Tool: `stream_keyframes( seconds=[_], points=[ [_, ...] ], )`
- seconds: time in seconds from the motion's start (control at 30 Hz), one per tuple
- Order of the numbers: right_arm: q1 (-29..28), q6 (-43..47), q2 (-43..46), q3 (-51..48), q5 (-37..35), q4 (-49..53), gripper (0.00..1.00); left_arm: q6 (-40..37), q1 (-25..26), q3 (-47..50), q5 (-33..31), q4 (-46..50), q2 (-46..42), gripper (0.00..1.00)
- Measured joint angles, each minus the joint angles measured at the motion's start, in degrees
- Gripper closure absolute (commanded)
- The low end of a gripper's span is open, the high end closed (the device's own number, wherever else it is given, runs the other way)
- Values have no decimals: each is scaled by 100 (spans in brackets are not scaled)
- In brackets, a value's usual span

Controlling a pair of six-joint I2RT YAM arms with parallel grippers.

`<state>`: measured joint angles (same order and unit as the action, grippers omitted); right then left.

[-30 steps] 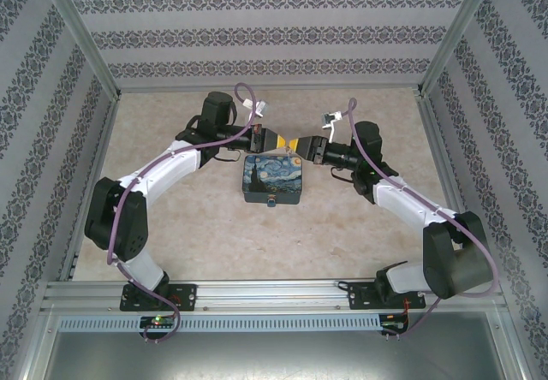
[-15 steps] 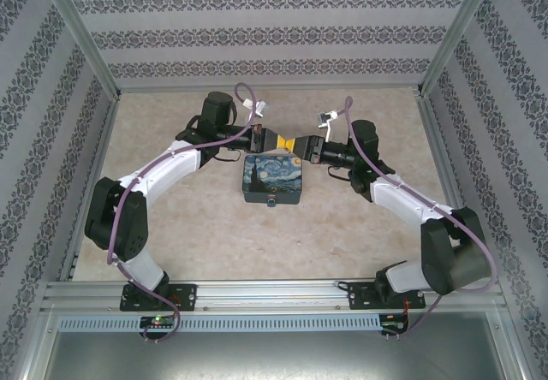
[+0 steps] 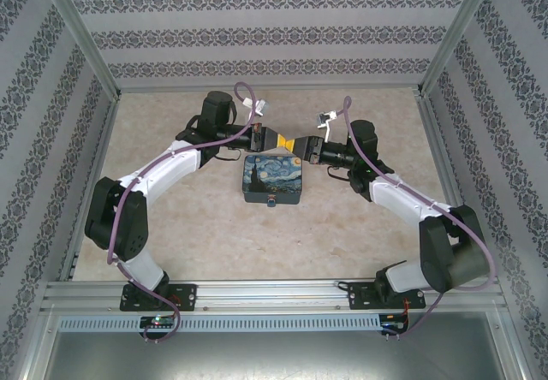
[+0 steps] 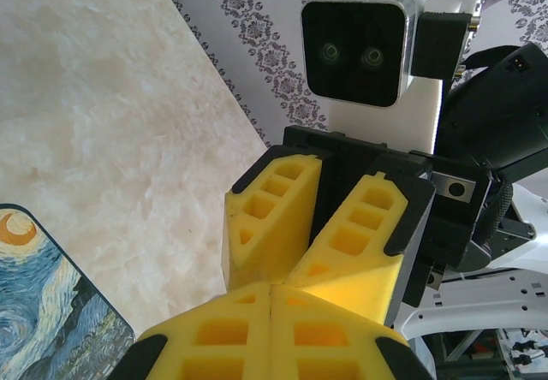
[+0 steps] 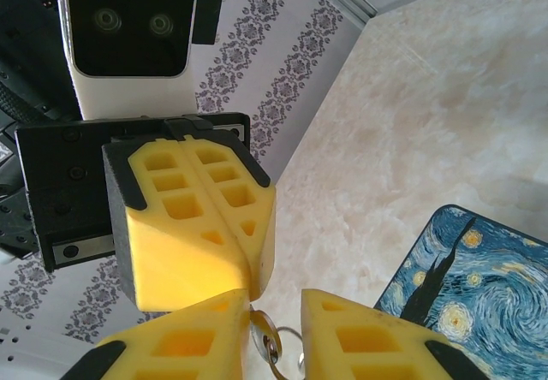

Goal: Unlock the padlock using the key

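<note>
Box [image 3: 272, 179], dark-blue, rectangular, starry-night print: one, contents hidden. One tiny teal-blue padlock [image 3: 271, 201] at its 6 o'clock edge. At its 12 o'clock, two grippers tip to tip, ribbed yellow foam pads [image 5: 180, 252]. Left gripper [image 5: 251, 287] clamped on one small dull-metal key [image 5: 267, 339] with wire ring; right gripper [image 5: 276, 303] slightly apart, key in the gap.

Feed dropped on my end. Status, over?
Left gripper shut on key. Right gripper jaws apart around it. Box close by, nothing in the way.
</note>
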<state>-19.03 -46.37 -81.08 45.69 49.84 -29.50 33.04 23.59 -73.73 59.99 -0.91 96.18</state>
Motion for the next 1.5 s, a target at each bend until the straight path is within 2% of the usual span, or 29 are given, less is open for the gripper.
stream_keyframes(
  seconds=[0.5,0.7,0.8,1.2,1.5],
  points=[
    [0,-39,-46,0,72,-72,83,4,0,0,0,-2,44,100],
    [0,-39,-52,0,83,-76,83,22,0,0,7,-24,52,100],
    [0,-52,-52,0,87,-81,79,22,0,0,22,-39,52,100],
    [0,-63,-72,0,129,-83,78,22,0,0,48,-42,55,100],
    [0,-66,-72,0,229,-118,89,22,-13,0,87,-42,63,100]
  ],
)
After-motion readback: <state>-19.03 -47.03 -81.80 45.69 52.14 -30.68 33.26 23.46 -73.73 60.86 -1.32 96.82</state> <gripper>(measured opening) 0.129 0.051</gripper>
